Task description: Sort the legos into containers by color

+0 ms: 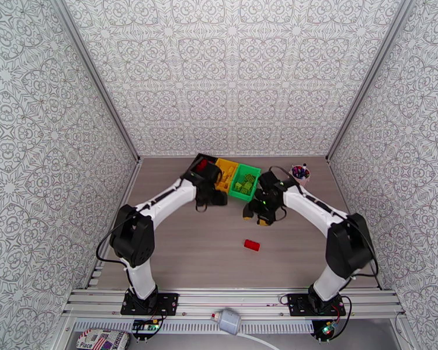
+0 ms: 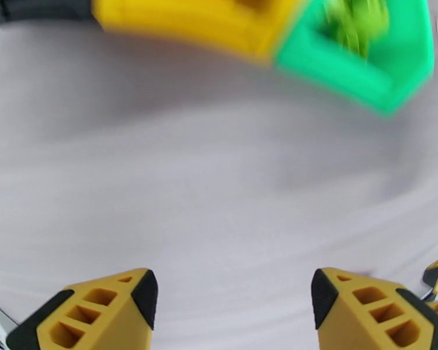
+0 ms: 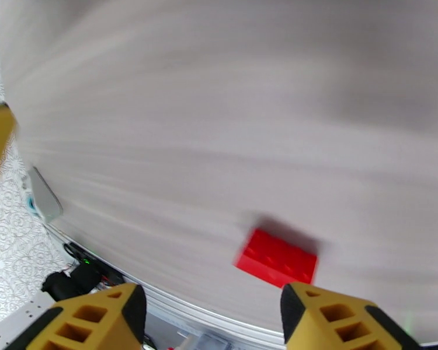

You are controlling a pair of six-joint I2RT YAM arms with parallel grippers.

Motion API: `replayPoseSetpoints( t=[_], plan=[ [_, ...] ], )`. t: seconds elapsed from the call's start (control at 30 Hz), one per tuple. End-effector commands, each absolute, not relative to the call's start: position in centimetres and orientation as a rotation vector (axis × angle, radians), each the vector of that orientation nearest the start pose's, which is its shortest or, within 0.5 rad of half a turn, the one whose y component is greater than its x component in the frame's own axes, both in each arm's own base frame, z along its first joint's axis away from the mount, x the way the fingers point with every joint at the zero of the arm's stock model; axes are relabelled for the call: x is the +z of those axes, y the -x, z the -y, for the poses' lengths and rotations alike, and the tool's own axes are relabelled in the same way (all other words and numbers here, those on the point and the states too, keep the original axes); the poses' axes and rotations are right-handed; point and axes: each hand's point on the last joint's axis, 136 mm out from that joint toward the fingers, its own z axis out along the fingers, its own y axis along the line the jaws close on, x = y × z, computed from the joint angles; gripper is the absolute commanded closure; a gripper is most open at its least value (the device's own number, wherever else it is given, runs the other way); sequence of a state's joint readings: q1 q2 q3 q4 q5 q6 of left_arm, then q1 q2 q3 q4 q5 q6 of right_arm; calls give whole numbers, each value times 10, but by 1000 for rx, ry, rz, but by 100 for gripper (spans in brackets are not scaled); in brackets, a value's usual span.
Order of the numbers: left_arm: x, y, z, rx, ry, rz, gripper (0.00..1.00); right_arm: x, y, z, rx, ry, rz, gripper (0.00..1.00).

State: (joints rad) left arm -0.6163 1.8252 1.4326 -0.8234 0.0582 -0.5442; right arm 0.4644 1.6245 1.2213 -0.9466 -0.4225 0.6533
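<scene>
- Red studded plastic lego brick (image 1: 252,245): flat on grey wood-grain tabletop (image 1: 190,252), alone, well apart from the bins.
- Green rectangular plastic bin (image 2: 347,88): light green bricks (image 2: 356,21) inside; beside yellow rectangular plastic bin (image 2: 184,24), black bin (image 2: 38,7) beyond.
- Left gripper (image 2: 233,298): fingers spread wide, nothing between, near the bins.
- Right gripper (image 3: 213,316): fingers spread, empty, red brick near its fingertips.

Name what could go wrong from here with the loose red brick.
1. The red brick lies off-centre from the open right end effector in a blurred wrist view; a hasty descent might knock it aside.
2. A red piece sits in the black bin, close to the left end effector; carrying the brick there from the right may risk a clash.
</scene>
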Motion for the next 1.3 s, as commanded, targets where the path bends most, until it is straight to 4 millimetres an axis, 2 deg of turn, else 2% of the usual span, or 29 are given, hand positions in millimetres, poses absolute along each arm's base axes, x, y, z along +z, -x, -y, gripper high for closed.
replayPoseSetpoints(
  t=[0.0, 0.13, 0.27, 0.37, 0.47, 0.77, 0.93, 1.27],
  plan=[
    [101, -319, 282, -455, -105, -2820, 25, 107, -256, -196, 705, -301, -3054, 33],
    [91, -286, 313, -485, -197, -2844, 24, 106, -237, -178, 663, -354, -3039, 33],
    [87, -260, 343, -523, -270, -2851, 18, 109, -219, -157, 595, -403, -3019, 30],
    [83, -246, 363, -510, -335, -2865, 16, 109, -204, -144, 565, -443, -3007, 29],
    [75, -238, 374, -461, -376, -2889, 15, 110, -190, -136, 565, -473, -2991, 28],
    [55, -221, 378, -233, -469, -2945, 11, 121, -155, -120, 613, -521, -2935, 26],
    [45, -218, 383, -210, -470, -2968, 10, 120, -140, -113, 599, -529, -2936, 26],
    [34, -223, 388, -111, -444, -3005, 12, 125, -135, -112, 629, -518, -2918, 26]
  ],
)
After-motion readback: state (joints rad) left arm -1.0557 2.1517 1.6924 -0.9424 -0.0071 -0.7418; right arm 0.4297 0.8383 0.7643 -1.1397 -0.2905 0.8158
